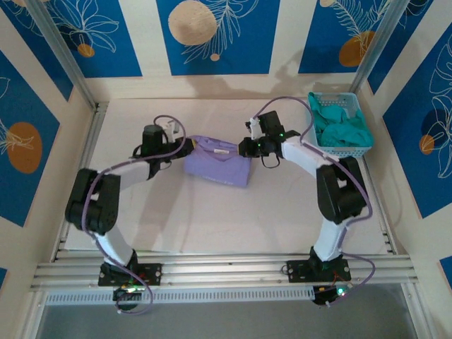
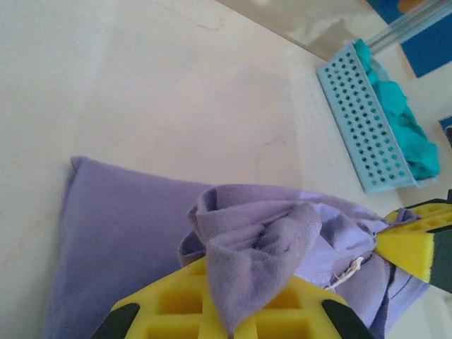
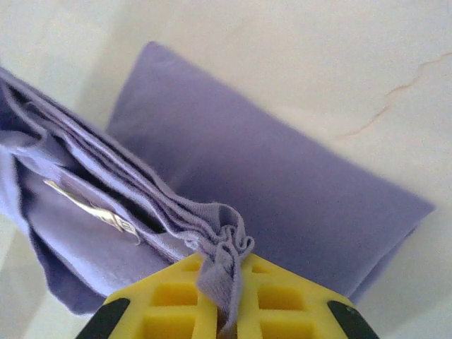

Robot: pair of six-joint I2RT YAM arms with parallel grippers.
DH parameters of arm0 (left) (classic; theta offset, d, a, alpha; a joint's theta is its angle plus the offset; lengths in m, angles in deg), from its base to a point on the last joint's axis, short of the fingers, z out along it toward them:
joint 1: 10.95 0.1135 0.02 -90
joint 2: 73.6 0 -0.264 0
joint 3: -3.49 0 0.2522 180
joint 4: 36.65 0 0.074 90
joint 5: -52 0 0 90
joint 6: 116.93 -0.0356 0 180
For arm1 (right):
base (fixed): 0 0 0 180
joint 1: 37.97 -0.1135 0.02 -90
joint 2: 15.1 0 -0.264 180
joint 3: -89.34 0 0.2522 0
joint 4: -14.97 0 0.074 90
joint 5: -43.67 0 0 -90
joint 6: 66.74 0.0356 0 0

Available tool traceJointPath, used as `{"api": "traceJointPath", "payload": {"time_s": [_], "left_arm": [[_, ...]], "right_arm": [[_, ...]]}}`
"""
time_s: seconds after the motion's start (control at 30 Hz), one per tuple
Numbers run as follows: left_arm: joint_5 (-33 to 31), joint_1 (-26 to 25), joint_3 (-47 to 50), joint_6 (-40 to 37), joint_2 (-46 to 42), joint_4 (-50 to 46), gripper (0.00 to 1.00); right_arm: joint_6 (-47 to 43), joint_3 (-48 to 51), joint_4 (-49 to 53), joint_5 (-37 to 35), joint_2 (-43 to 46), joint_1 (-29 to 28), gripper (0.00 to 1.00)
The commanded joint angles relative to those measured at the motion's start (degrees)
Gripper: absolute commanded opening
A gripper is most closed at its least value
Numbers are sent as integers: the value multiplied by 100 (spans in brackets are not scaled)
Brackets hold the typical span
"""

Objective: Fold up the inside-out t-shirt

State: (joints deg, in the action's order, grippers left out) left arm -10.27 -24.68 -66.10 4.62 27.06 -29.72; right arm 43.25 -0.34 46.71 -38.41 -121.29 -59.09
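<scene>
The inside-out t-shirt [image 1: 217,162] is a lavender bundle folded into a small rectangle at the middle of the table, with a small white tag [image 3: 92,207] showing on top. My left gripper [image 1: 188,148] is at its left end, shut on a bunched fold of the t-shirt [image 2: 240,247] between yellow fingers [image 2: 169,304]. My right gripper [image 1: 248,147] is at the right end, shut on gathered layers of the t-shirt [image 3: 226,261]. The held upper layers are raised over the flat lower part [image 3: 282,169].
A light blue perforated basket [image 1: 353,150] with a teal-green garment [image 1: 340,127] stands at the back right, close to the right arm. The table [image 1: 212,219] is pale, ringed by a metal frame [image 1: 226,268] at the near edge.
</scene>
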Motion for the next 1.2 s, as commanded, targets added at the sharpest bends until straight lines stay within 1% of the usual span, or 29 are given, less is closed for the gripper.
{"api": "traceJointPath", "payload": {"time_s": [0.0,0.07,0.1,0.17,0.2,0.23,0.3,0.33,0.4,0.43,0.47,0.5,0.6,0.73,0.93,0.97,1.07,1.17], "left_arm": [[-387,-10,-880,-472,761,-743,13],[-365,-11,-1409,-588,1249,-1096,27],[-416,-8,-1693,-647,1439,-1369,33],[-529,-7,-2102,-807,1677,-1780,48],[-696,-6,-2275,-920,1718,-2020,53],[-994,5,-2408,-1000,1718,-2288,58],[-1463,22,-2524,-1085,1606,-2736,64],[-1513,34,-2506,-1122,1520,-2935,67],[-1321,29,-2279,-1156,1308,-3100,71],[-1125,29,-2118,-1138,1215,-3106,74],[-903,28,-1972,-1134,1162,-3055,80],[-568,28,-1858,-1125,1140,-2944,82],[108,27,-1791,-1146,1190,-2779,84],[298,-3,-2014,-1280,1394,-2811,84],[479,-24,-2420,-1318,1837,-2982,83],[488,-24,-2452,-1323,1892,-3002,82],[457,-42,-2544,-1322,2049,-3179,76],[473,-75,-2497,-1312,2112,-3247,68]], "right_arm": [[142,-709,658,-266,-798,217,4],[170,-1145,1024,-427,-1224,333,11],[149,-1270,1151,-561,-1356,363,17],[69,-1372,1230,-711,-1413,420,31],[29,-1420,1303,-756,-1385,459,37],[-10,-1436,1362,-804,-1293,492,42],[-89,-1298,1389,-924,-1006,522,48],[-102,-1124,1348,-950,-820,526,55],[-61,-703,1243,-840,-471,506,64],[5,-498,1181,-741,-337,489,68],[71,-342,1136,-637,-247,481,71],[136,-204,1088,-507,-191,454,73],[356,92,947,-336,-130,395,76],[685,372,598,-166,-227,391,78],[1064,390,182,336,-659,371,78],[1105,376,127,391,-727,369,77],[1237,246,88,513,-912,360,75],[1350,162,-9,607,-1014,349,70]]}}
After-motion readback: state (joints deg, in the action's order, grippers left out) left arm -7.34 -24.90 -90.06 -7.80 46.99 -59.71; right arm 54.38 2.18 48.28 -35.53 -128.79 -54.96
